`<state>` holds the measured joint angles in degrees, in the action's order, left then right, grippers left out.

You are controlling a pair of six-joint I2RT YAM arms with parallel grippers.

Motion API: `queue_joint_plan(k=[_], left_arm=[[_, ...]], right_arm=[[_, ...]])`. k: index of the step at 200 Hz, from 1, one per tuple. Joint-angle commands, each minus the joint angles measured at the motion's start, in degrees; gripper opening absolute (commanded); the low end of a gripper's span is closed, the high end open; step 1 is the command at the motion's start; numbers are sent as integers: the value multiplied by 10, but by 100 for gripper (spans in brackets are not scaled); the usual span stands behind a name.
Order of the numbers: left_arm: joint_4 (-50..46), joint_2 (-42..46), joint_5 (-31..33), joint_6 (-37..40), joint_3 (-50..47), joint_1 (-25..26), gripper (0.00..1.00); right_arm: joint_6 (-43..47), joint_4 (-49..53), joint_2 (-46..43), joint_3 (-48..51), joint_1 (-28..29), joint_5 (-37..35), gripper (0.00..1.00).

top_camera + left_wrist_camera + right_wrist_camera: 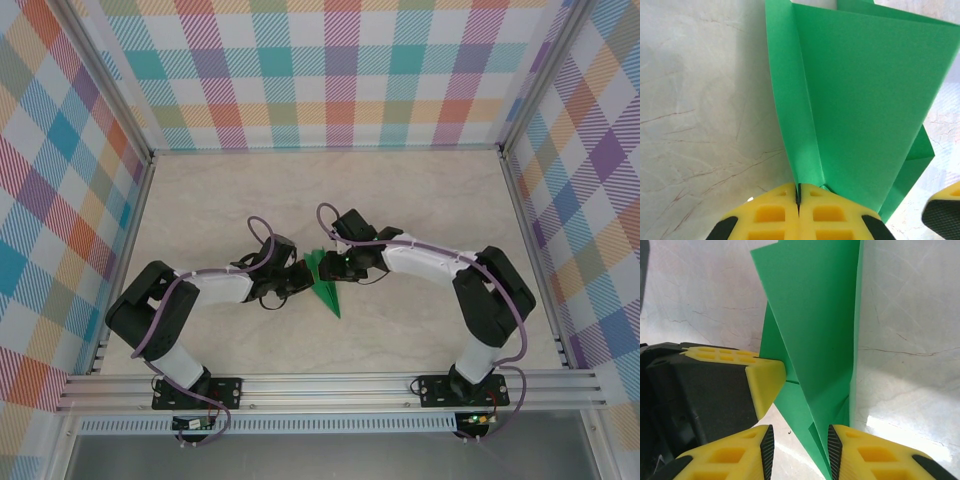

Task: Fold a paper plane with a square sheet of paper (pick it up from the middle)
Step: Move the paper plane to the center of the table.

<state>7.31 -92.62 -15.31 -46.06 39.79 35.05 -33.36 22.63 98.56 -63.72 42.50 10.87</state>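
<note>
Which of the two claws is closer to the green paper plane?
Left. The left gripper is clamped shut on the paper plane, touching its folded edge. The right gripper hovers over the plane from the opposite side, jaws apart, with the paper beneath its right finger.

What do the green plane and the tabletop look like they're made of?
Green plane: thin matte paper, holding sharp creases and layered folds. Tabletop: smooth pale surface with marble-like veins and soft glare, probably laminate or stone; cannot tell which.

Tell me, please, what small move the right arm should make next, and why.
Probably shut the right jaws on the paper plane: they stand apart above it, while the left jaws already pinch it from the other side.
</note>
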Motion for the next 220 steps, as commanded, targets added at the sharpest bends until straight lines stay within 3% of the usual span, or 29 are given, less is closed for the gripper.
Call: queue_joint_plan(k=[1,62,138,190,220], left_arm=[[4,2,11,-3,-5,-8,0],[-17,12,46,-14,-14,-8,0],[14,7,34,-29,-24,-8,0],[20,15,27,-28,-24,-8,0],[34,20,16,-30,-27,-7,0]], right_arm=[[15,21,16,-22,4,-11,37],[7,49,51,-36,6,-42,44],[1,31,49,-17,9,33,46],[11,36,52,-8,27,40,48],[18,52,60,-11,40,7,49]])
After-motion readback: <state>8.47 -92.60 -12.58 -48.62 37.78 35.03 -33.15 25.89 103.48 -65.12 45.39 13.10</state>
